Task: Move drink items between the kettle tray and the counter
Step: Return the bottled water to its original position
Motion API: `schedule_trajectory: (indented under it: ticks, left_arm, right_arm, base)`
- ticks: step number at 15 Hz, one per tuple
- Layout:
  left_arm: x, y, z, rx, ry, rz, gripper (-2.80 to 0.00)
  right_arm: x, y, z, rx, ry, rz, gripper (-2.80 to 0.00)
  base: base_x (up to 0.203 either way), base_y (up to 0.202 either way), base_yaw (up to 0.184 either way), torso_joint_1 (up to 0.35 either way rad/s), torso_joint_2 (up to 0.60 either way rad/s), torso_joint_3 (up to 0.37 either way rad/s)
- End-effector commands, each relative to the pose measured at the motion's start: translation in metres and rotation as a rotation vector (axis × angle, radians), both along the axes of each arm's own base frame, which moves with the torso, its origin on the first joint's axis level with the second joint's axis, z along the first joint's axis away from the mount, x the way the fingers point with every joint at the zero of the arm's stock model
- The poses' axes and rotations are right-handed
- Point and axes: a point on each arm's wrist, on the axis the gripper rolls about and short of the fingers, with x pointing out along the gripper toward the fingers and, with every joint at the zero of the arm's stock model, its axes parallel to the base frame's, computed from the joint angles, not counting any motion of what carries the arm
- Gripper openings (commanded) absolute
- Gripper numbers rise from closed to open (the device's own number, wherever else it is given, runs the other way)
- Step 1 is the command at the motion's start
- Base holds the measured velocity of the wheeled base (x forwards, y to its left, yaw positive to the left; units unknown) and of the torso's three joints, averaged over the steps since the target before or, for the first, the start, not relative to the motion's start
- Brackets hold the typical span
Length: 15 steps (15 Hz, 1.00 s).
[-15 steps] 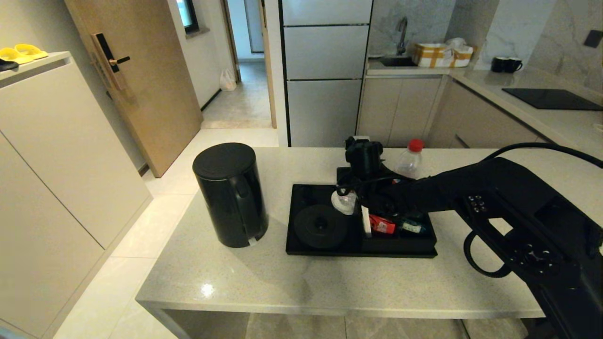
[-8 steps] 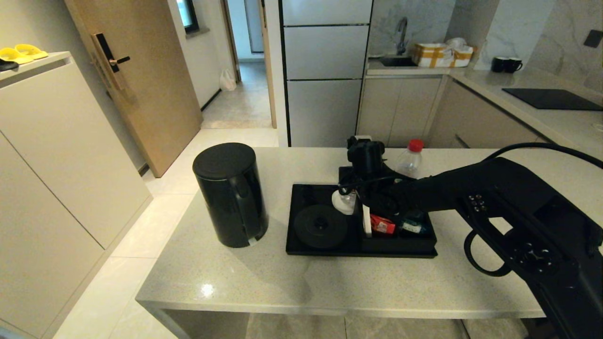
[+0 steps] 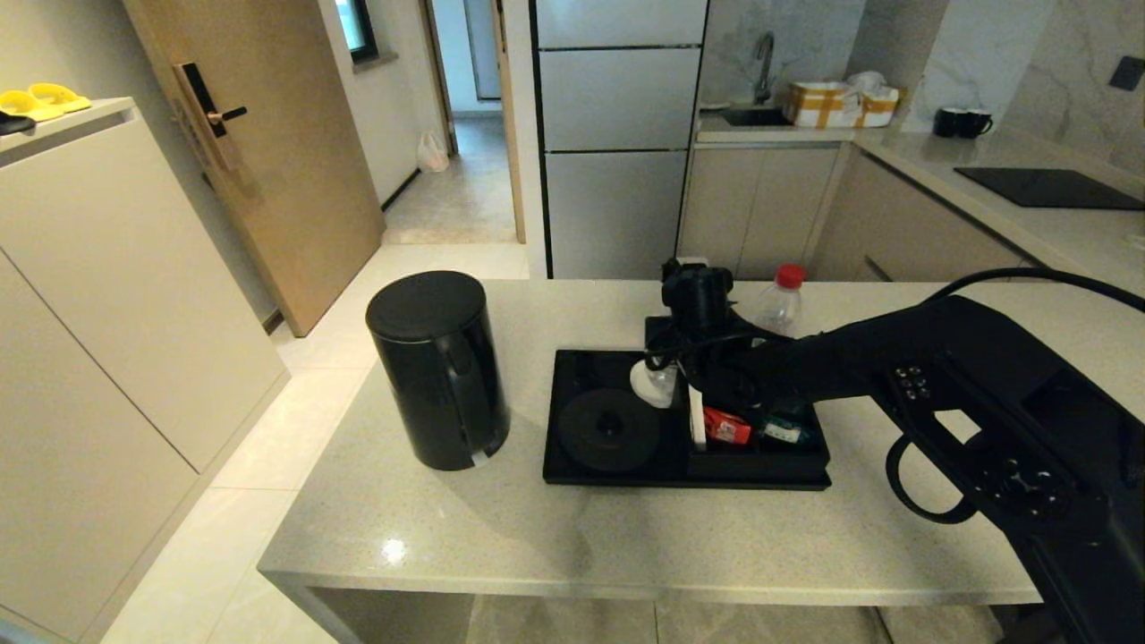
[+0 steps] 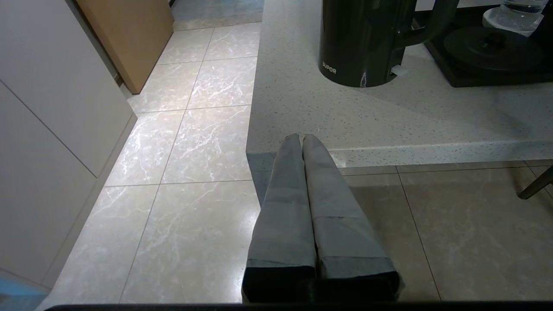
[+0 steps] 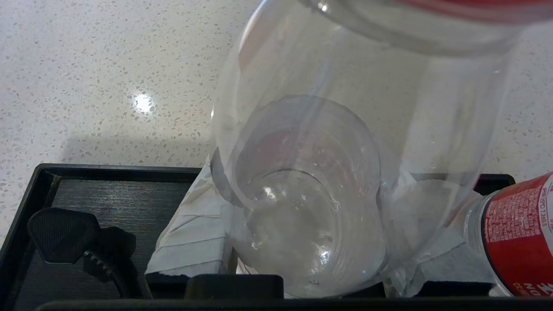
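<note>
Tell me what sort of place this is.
Most likely the kitchen of a small flat or serviced apartment: a sink with a tap on the back worktop, a black hob panel set in the side counter, and an electric kettle beside its tray on the stone counter.

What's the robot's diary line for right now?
right end effector: shut on water bottle, tilted over kettle tray | kettle: on counter, left of tray | left end effector: shut, parked by counter edge

A matte black kettle (image 3: pixel 437 369) is seen centre-left on a pale speckled stone counter (image 3: pixel 537 528); a clear, glossy plastic bottle (image 5: pixel 328 172) fills the right wrist view.
</note>
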Motion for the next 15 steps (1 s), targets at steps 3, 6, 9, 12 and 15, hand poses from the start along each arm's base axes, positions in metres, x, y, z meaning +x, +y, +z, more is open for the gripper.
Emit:
schedule_trajectory:
  ticks: [3, 6, 9, 12, 15]
  left_arm:
    - [0.0, 0.0, 0.0, 0.0, 0.0, 0.0, -2.8]
    - [0.0, 0.0, 0.0, 0.0, 0.0, 0.001, -2.8]
    - [0.0, 0.0, 0.0, 0.0, 0.0, 0.001, -2.8]
    - [0.0, 0.0, 0.0, 0.0, 0.0, 0.001, -2.8]
    - [0.0, 0.0, 0.0, 0.0, 0.0, 0.0, -2.8]
  right_arm:
    - [-0.008, 0.01, -0.005, -0.006, 0.015, 0.023, -2.8]
    - [-0.018, 0.021, -0.01, -0.015, 0.034, 0.051, 0.0]
    - [-0.018, 0.021, -0.008, -0.011, 0.03, 0.051, 0.0]
    - [-0.018, 0.021, -0.007, -0.01, 0.025, 0.052, 0.0]
    - [-0.018, 0.02, -0.002, -0.008, 0.019, 0.05, 0.0]
  base:
    - [0.0, 0.0, 0.0, 0.0, 0.0, 0.0]
    - [0.0, 0.0, 0.0, 0.0, 0.0, 0.0]
    - [0.0, 0.0, 0.0, 0.0, 0.0, 0.0]
    - [0.0, 0.0, 0.0, 0.0, 0.0, 0.0]
    - [0.0, 0.0, 0.0, 0.0, 0.0, 0.0]
